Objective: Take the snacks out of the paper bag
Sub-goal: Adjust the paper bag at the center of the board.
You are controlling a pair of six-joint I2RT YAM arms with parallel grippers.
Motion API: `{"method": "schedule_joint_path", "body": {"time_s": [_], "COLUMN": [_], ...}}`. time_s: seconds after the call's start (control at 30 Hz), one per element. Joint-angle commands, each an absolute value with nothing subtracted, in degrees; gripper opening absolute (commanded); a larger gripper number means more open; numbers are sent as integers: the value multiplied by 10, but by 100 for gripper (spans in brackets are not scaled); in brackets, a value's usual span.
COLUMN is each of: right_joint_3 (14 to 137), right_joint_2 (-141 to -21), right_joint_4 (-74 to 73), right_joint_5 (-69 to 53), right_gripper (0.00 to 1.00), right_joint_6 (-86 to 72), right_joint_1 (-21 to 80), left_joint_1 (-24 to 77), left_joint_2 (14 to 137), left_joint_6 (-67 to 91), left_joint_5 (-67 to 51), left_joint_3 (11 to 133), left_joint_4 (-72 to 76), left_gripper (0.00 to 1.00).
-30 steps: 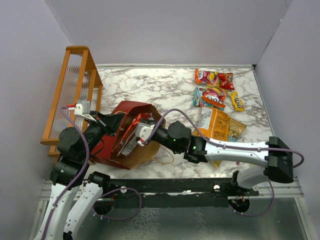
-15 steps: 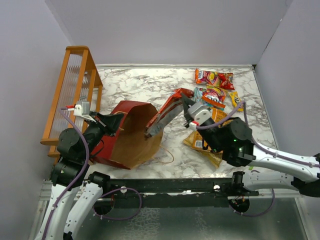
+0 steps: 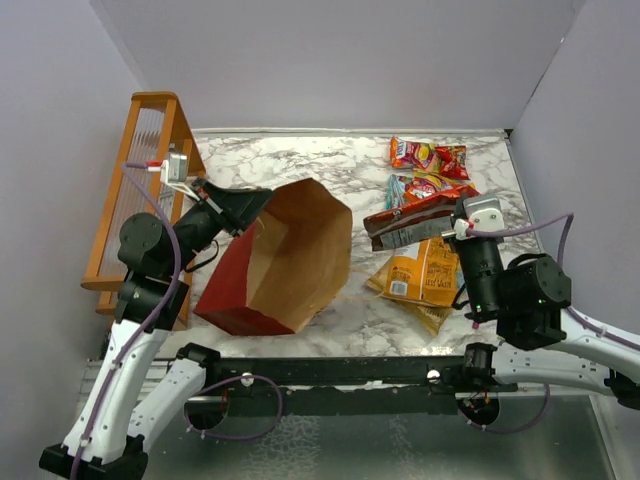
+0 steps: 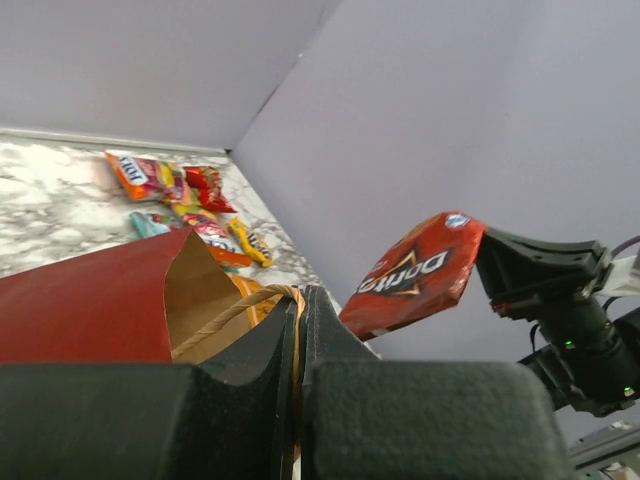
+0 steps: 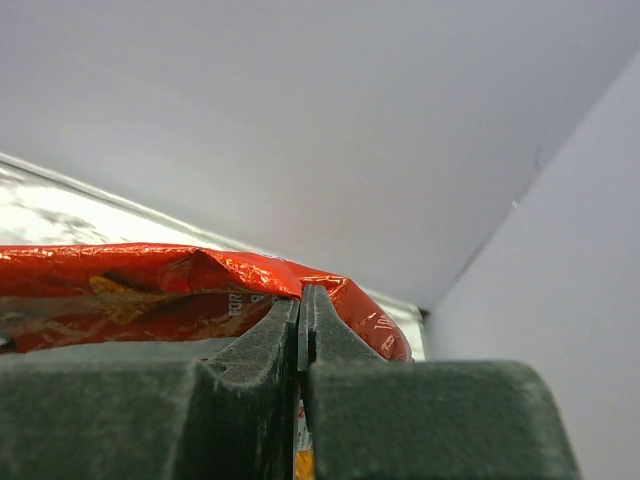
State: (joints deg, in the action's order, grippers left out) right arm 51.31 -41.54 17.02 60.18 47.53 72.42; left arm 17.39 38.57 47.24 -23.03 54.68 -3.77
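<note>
At the left, the left gripper (image 3: 238, 207) is pinching the string handle of the paper bag (image 3: 285, 265), which is lying tilted beside the orange rack (image 3: 135, 190) with its brown mouth gaping upward. To the right, the right gripper (image 3: 462, 224) is clamping one end of a red Doritos bag (image 3: 415, 222). It is holding it above the other snacks (image 3: 428, 170) scattered on the marble table (image 3: 300, 165).

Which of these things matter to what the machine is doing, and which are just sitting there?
In the job: dark red paper bag with brown inside; left tool gripping its handle; red shiny chip packet in the right tool; colourful shiny packets lying out.
Just there: orange wooden rack.
</note>
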Motion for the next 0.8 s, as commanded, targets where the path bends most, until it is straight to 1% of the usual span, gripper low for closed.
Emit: {"method": "schedule_joint_path", "body": {"time_s": [0.0, 0.1, 0.17, 0.27, 0.33, 0.43, 0.53, 0.57, 0.63, 0.77], "right_joint_3": [560, 601, 601, 566, 534, 496, 464, 460, 468, 506], "right_joint_2": [-380, -369, -367, -372, -390, -425, -453, -462, -488, -537], "right_joint_4": [-39, -198, -236, -213, -177, -83, 43, 65, 59, -40], "right_joint_5": [693, 697, 696, 678, 676, 675, 654, 638, 597, 505], "right_gripper": [1, 1, 1, 1, 1, 1, 1, 1, 1, 1], "right_joint_6": [323, 191, 151, 140, 143, 174, 238, 244, 214, 108], "right_joint_1": [728, 727, 728, 728, 728, 727, 720, 709, 656, 552], "left_joint_1": [175, 174, 174, 174, 174, 174, 174, 175, 174, 174], "left_joint_2": [432, 443, 443, 426, 413, 406, 403, 403, 401, 391], "left_joint_6": [543, 544, 539, 514, 486, 449, 433, 429, 425, 419], "left_joint_5": [-293, -288, -279, -231, -174, -72, -23, -11, 17, 67], "left_joint_3": [575, 576, 560, 528, 516, 519, 522, 524, 528, 535], "left_joint_4": [79, 87, 78, 12, -60, -181, -248, -263, -294, -324], "left_gripper": [0, 0, 0, 0, 0, 0, 0, 0, 0, 0]}}
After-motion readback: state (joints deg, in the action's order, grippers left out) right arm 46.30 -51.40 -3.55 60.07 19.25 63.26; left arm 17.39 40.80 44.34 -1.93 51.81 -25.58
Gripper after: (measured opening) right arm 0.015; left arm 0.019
